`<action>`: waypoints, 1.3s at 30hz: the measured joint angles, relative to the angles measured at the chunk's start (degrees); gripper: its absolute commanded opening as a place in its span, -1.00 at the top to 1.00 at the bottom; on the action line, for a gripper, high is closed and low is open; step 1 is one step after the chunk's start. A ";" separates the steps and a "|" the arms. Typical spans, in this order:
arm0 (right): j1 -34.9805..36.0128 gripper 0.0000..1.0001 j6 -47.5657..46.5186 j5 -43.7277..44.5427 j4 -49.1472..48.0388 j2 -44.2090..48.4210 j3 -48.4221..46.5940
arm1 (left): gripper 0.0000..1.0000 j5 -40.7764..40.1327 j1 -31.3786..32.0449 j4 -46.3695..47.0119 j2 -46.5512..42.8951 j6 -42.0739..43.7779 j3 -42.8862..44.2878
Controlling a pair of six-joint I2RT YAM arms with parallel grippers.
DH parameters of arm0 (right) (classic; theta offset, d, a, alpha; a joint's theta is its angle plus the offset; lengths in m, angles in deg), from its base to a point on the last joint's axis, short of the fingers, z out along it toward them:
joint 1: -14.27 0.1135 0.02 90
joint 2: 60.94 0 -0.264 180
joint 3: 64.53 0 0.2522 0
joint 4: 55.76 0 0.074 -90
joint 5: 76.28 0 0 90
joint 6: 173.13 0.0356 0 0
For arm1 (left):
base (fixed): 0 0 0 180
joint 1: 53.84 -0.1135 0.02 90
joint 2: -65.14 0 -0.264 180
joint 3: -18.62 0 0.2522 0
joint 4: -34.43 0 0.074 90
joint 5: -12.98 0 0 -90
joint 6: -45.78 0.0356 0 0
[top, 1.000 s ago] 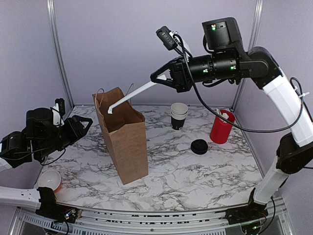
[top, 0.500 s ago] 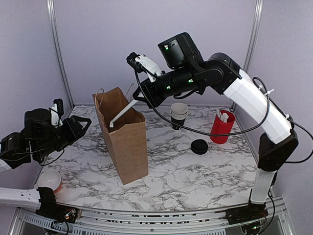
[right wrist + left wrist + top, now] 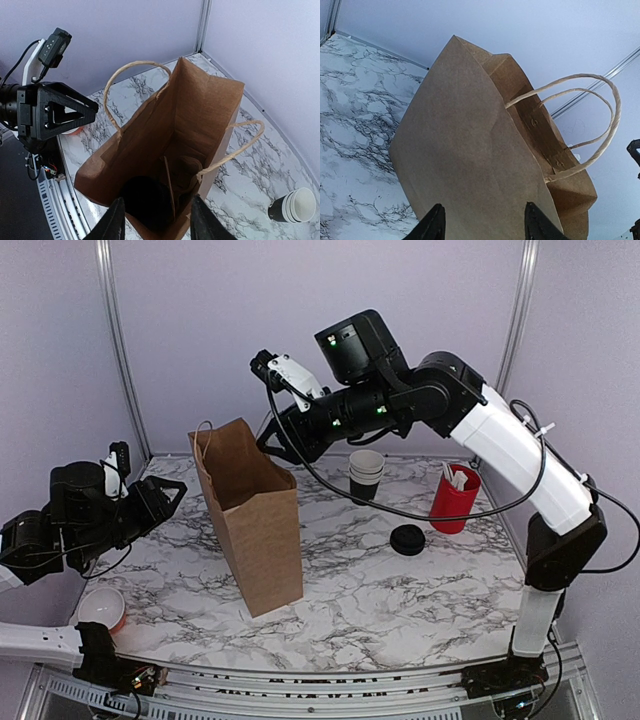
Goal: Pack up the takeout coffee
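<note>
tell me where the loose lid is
Top view: the lid lies flat on the right side of the table, between the cup stack and the red cup, slightly nearer the arms.

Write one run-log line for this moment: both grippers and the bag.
paper bag: upright, dark shape inside | right gripper: open, over its mouth | left gripper: open, clear of it

right hand (image 3: 273, 438) raised, fingers apart, empty; left hand (image 3: 172, 494) also raised, fingers apart.
</note>
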 measured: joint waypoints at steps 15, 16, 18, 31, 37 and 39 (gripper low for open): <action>-4.13 -0.99 3.21 3.87 -7.50 16.63 25.79 | -0.28 -0.72 -3.91 -0.22 0.44 2.49 0.02; -5.33 -1.00 3.56 3.98 -9.03 19.32 28.92 | -0.35 -0.68 -4.79 -0.33 0.72 2.82 0.02; -8.04 -1.00 4.68 4.44 -12.41 25.51 36.48 | -0.45 -0.57 -6.97 -0.76 1.25 3.80 0.02; -26.67 -1.00 11.50 5.03 -25.99 49.51 77.13 | -0.98 3.72 -23.19 -1.64 3.65 9.51 -1.25; -34.32 -1.00 13.79 5.14 -33.22 55.95 91.43 | -0.98 10.49 -31.58 0.44 6.01 11.80 -4.42; -36.76 -0.99 14.64 5.25 -35.34 57.16 96.04 | -0.99 12.92 -33.88 1.38 7.21 12.24 -5.33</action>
